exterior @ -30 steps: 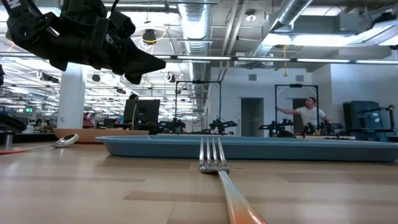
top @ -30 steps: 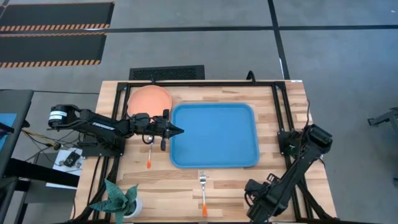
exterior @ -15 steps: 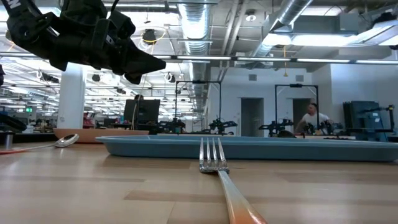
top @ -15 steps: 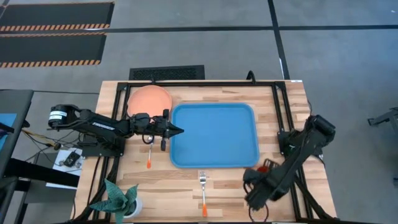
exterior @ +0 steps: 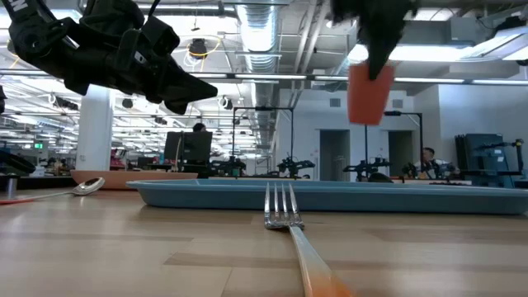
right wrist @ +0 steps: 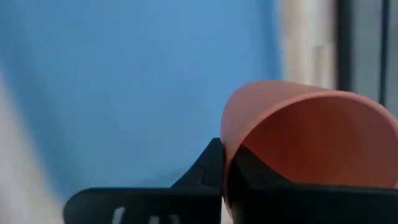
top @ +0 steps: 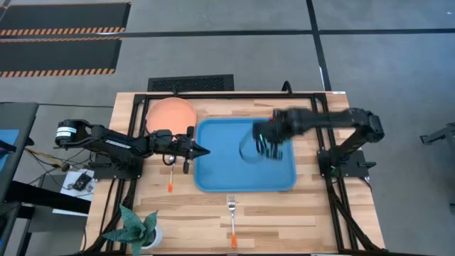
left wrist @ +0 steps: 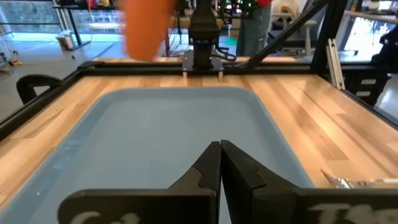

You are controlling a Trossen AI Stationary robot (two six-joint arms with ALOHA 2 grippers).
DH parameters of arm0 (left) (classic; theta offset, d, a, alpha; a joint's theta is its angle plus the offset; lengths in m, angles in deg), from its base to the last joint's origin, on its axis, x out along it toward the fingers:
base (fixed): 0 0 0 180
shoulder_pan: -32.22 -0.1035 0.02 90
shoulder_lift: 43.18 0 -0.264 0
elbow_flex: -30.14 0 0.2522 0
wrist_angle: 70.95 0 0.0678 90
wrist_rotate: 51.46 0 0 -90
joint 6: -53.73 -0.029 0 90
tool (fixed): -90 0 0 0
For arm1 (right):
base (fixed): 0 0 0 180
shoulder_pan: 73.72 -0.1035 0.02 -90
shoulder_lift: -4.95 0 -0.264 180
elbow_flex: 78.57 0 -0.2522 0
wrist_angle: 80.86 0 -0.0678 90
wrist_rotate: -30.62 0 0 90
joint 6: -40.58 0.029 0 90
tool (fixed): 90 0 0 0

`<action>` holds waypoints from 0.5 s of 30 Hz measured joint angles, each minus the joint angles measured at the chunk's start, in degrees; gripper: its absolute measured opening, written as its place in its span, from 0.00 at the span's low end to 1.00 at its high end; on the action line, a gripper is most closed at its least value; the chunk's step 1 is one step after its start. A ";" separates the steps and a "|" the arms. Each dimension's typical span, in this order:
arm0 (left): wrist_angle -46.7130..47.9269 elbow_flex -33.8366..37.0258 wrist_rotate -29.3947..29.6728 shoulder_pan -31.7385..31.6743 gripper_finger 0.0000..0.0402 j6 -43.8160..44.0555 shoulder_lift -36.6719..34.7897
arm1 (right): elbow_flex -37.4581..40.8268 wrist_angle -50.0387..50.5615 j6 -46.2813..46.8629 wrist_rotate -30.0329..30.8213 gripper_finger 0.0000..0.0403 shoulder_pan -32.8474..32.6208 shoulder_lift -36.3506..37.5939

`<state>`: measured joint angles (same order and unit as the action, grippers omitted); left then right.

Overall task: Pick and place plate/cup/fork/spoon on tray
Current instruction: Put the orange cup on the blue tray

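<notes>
The blue tray (top: pixel 220 167) lies mid-table. Over its right half my right gripper (top: pixel 264 146) is shut on the orange cup (exterior: pixel 368 92), which hangs high above the tray (exterior: pixel 206 194). My left gripper (top: pixel 205 150) hovers shut at the tray's left edge, holding nothing. The salmon plate (top: pixel 170 114) lies flat on the table at the far left of the tray. The spoon (top: pixel 170 181) lies on the table under my left gripper, its bowl (exterior: pixel 87 186) showing in the low view. The fork (top: pixel 232 220) lies near the front edge, tines toward the tray. My right gripper pinches the cup's wall at its rim (right wrist: pixel 225 134), with one finger (right wrist: pixel 264 186) inside the cup and the other outside. The fingers come from above in the low view. The cup hangs below them, lifted clear of the tray.
A potted plant (top: pixel 135 229) stands at the table's near left corner. Black frame rails (top: pixel 320 128) run along the table's sides. People (exterior: pixel 429 157) show in the room far behind the table.
My right gripper has swung from the table's near right corner up, toward the far edge and left, and now stands over the tray's right half. The cup has come with it, lifted clear of the table.
</notes>
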<state>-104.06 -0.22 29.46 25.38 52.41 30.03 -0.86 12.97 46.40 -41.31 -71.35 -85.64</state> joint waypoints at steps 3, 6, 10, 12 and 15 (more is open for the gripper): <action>0.82 -0.01 -0.13 -0.01 0.00 -0.57 0.00 | 3.77 -4.71 -7.96 -2.91 0.07 8.56 0.02; 1.92 -0.01 -0.72 0.00 0.00 -0.54 0.00 | 9.00 -8.82 -12.44 -6.41 0.05 14.36 0.02; 2.42 -0.01 -0.68 -0.02 0.00 -1.38 0.00 | 15.06 -13.23 -16.05 -9.80 0.03 18.48 0.00; 2.41 0.00 -0.68 -0.07 0.00 -1.20 0.00 | 17.35 -15.17 -16.93 -11.99 0.04 19.84 0.00; 2.67 -0.01 -0.70 -0.06 0.00 0.24 0.00 | 20.07 -17.77 -18.19 -12.47 0.05 21.70 0.00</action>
<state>-101.39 -0.23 28.76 25.32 52.65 30.03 19.21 -4.80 28.20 -53.78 -49.65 -85.64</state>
